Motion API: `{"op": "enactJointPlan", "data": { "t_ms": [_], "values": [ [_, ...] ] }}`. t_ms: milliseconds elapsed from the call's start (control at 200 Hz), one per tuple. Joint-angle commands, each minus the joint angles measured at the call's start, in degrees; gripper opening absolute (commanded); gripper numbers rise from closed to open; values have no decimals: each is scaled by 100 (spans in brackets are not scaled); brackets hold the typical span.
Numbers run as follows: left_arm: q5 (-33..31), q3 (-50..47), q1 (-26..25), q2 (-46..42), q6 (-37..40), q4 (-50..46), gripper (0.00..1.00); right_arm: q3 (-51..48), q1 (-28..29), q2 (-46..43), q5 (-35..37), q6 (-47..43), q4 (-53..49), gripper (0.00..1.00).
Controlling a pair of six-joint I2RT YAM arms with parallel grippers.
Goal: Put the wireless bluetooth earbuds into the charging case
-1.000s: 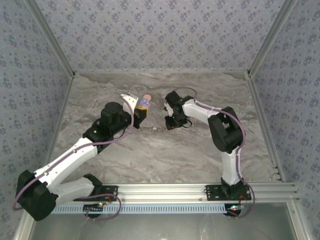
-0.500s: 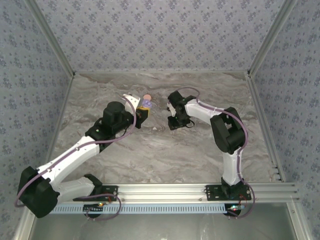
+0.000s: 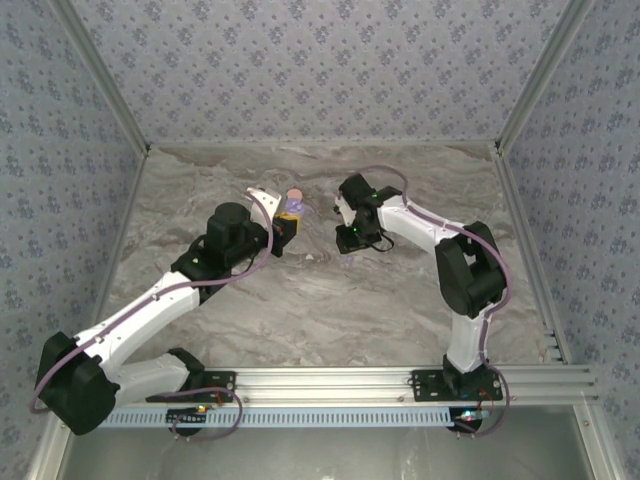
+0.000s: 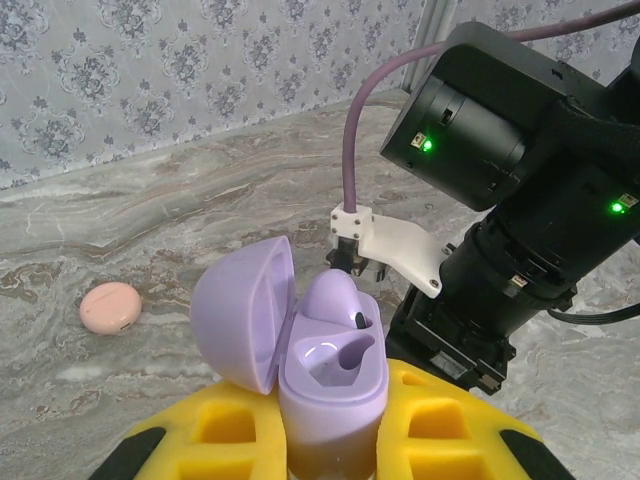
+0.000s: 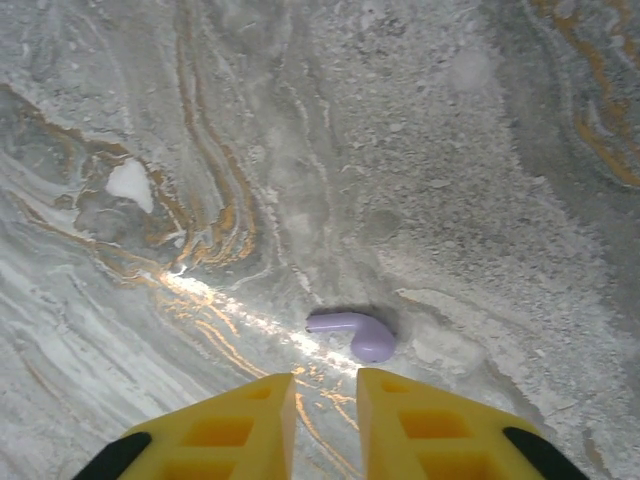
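The lilac charging case (image 4: 330, 385) stands upright between the yellow fingers (image 4: 455, 420) of my left gripper (image 4: 330, 400), which is shut on it. Its lid (image 4: 245, 310) is swung open to the left. One lilac earbud (image 4: 335, 298) sits in the far socket, and the near socket is bare. From above, the case (image 3: 290, 208) is held high above the table, left of my right gripper (image 3: 347, 238). A second lilac earbud (image 5: 355, 332) lies on the marble just ahead of my right gripper (image 5: 325, 385). Its jaws stand narrowly apart with nothing between them.
A salmon-pink disc (image 4: 110, 307) lies on the table left of the case, also at the back behind it (image 3: 294, 193). My right arm's black wrist (image 4: 520, 200) hangs close to the right of the case. Patterned walls (image 3: 320, 70) enclose the marble table (image 3: 320, 300).
My right wrist has shifted a little toward the back and its elbow has swung right. The left arm with the case has stayed put.
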Motion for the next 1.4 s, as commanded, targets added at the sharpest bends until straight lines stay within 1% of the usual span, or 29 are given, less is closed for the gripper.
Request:
{"op": "enactJointPlan", "data": {
  "t_ms": [0, 95, 245, 590, 875, 1399],
  "values": [
    [95, 263, -45, 6, -58, 194, 13, -135, 17, 56, -270, -29, -282, 18],
    [92, 271, -50, 6, -52, 183, 13, -198, 16, 188, -269, -2, -310, 15],
    [89, 275, -56, 3, -48, 168, 13, -231, 28, 361, -123, 6, -397, 13],
    [67, 267, -64, 15, -32, 169, 13, -73, 34, 672, 427, 115, -538, 13],
    [51, 253, -61, -1, -14, 142, 13, 217, 48, 921, 634, 182, -502, 13],
    [38, 271, -63, -62, -9, 113, 13, 716, 73, 1131, 716, 182, -452, 13]
  ]
}}
